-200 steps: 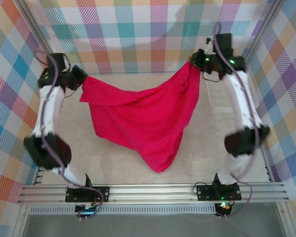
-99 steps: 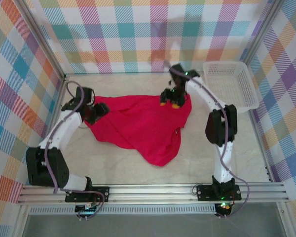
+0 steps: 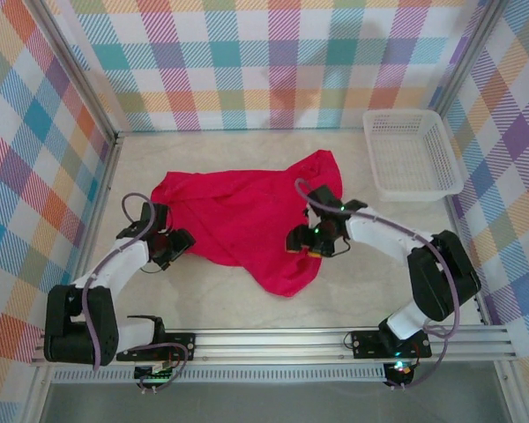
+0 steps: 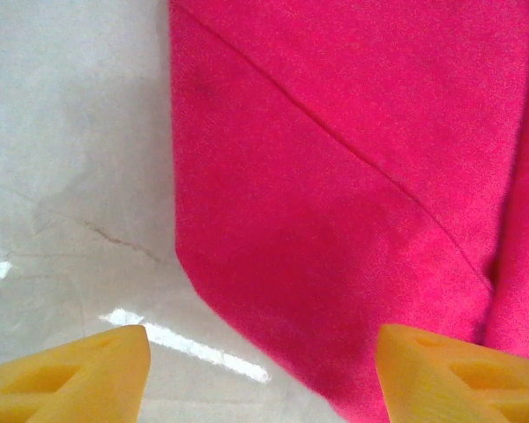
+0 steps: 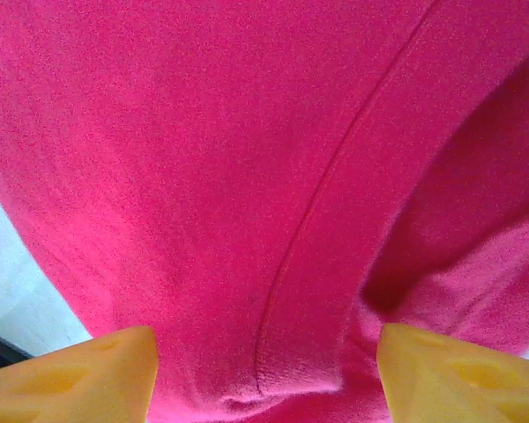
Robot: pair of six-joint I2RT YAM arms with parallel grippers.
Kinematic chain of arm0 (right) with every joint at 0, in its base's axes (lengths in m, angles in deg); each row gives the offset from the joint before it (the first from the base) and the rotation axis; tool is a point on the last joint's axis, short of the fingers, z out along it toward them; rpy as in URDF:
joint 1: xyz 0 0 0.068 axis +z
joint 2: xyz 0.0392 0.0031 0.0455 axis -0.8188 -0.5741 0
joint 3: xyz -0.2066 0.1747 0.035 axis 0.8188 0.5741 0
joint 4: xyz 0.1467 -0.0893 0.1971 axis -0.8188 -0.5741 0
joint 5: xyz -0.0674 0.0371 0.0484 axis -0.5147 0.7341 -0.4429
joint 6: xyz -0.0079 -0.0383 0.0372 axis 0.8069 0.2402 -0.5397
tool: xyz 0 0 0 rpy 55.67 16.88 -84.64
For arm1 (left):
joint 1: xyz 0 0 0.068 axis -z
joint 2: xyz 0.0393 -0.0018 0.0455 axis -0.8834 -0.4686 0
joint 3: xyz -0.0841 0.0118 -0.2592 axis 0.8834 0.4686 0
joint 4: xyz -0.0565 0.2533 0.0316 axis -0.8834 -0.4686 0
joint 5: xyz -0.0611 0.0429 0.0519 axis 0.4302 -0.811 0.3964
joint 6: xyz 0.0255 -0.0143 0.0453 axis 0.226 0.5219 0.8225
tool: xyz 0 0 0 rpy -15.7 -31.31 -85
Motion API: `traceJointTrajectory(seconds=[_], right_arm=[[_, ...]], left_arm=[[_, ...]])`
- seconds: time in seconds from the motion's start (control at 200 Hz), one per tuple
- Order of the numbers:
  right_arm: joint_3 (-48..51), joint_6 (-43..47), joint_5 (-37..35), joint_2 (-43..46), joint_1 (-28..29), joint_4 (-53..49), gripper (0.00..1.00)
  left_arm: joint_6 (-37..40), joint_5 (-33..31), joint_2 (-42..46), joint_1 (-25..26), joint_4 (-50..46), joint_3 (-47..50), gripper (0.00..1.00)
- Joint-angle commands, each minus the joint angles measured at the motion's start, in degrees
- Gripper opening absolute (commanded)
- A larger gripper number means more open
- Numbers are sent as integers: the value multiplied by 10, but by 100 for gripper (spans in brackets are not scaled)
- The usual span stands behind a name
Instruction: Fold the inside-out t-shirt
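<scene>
The inside-out t-shirt [image 3: 247,220] is bright red and lies loosely spread on the pale table, tapering to a point toward the near edge. My left gripper [image 3: 176,243] is low at the shirt's left edge. It is open, and in the left wrist view the cloth's edge [image 4: 353,176] runs across the gap between the yellow fingertips [image 4: 79,374]. My right gripper [image 3: 301,247] hovers over the shirt's right side, also open. A seam of the cloth [image 5: 203,176] lies flat below the wide-apart yellow fingertips [image 5: 458,374].
A white mesh basket [image 3: 402,112] stands at the back right corner. Plaid walls close in the table on three sides. Bare table [image 3: 203,300] lies between the shirt and the arm bases.
A second ago both grippers held the shirt stretched in the air between them. They have lowered it, let go and drawn back toward the near side, and the shirt now rests on the table.
</scene>
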Motion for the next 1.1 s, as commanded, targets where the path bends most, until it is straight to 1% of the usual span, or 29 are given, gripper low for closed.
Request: traceJointTrajectory(seconds=[0.0,0.04,0.065,0.075,0.115,0.14,0.17,0.21,0.22,0.29,0.37,0.48,0.54,0.66,0.73,0.785,0.865,0.955,0.97,0.985,1.025,1.045,1.095], right_arm=[[21,-66,32,-29,18,99,66],[22,-77,30,-46,22,107,62],[21,-83,27,-55,22,109,56],[21,-85,27,-58,22,109,51],[14,-88,15,-65,22,99,35],[8,-88,4,-63,22,87,23],[1,-87,-8,-57,22,71,12],[-7,-83,-20,-42,22,50,1],[-8,-81,-24,-37,22,44,0],[-24,-69,-46,3,22,-5,0],[-45,-52,-62,55,22,-67,0],[-77,-37,-87,114,12,-154,0],[-92,-34,-70,137,-18,-189,0],[-122,-10,-37,157,-81,-207,0],[-144,8,-21,139,-117,-201,0],[-160,21,6,106,-148,-180,0],[-197,34,36,18,-184,-143,0],[-294,46,46,-116,-200,-134,2],[-313,46,48,-137,-202,-138,4],[-333,46,47,-158,-203,-143,7],[-379,49,41,-202,-204,-158,26],[-402,51,34,-217,-204,-168,33],[-428,56,26,-233,-200,-183,44]], left_arm=[[-13,1,-41,0,68,1,66],[-12,-6,-58,0,74,-5,64],[-10,-10,-70,0,77,-11,61],[-9,-13,-74,0,76,-13,59],[-5,-20,-89,0,73,-25,48],[-1,-23,-98,1,68,-34,39],[4,-29,-105,0,58,-45,30],[10,-41,-110,-1,41,-60,19],[12,-44,-110,-1,35,-64,17],[21,-68,-98,-2,-12,-90,0],[21,-68,-63,-15,-80,-122,0],[29,-71,17,-25,-135,-154,0],[40,-87,53,-28,-162,-176,0],[61,-119,90,-35,-207,-223,0],[71,-121,90,-37,-210,-237,0],[77,-115,73,-37,-201,-240,0],[79,-99,16,-37,-187,-248,0],[80,-87,-61,-35,-171,-258,0],[79,-88,-72,-33,-171,-261,0],[79,-91,-82,-30,-171,-264,0],[79,-103,-97,-20,-172,-270,0],[79,-110,-100,-13,-171,-272,0],[80,-132,-95,6,-168,-270,0]])
